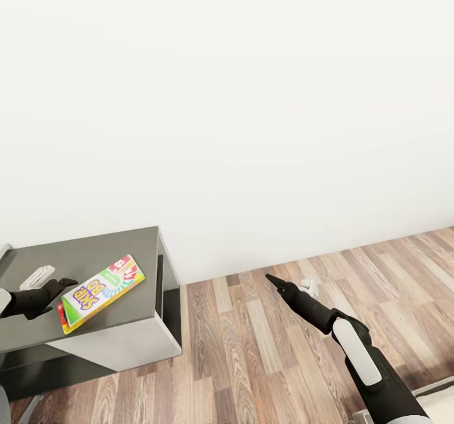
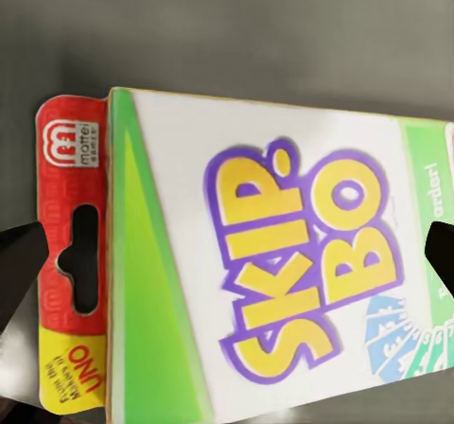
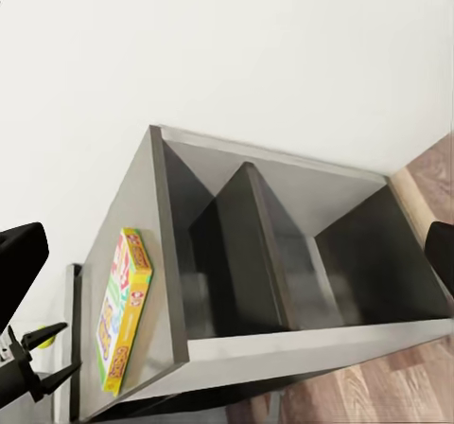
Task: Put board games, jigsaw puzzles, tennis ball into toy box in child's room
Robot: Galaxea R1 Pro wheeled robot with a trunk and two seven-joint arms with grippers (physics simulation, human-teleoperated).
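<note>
Left gripper (image 1: 68, 283): jaws parted, at the red end of the board game (image 1: 101, 292), not gripping. Game: flat on the dark-topped low cabinet (image 1: 145, 247), near its edge. Right gripper (image 1: 272, 279): over wooden floor (image 1: 252, 348), holding nothing; whether parted, cannot tell. Step: game pickup. Next: close on its edge.

Head view: from high, facing down at cabinet (image 1: 94, 266) and wall. Left wrist: pressed close over game box (image 2: 274, 263). Right wrist: farther off, facing cabinet's open side; box shared by all.
</note>
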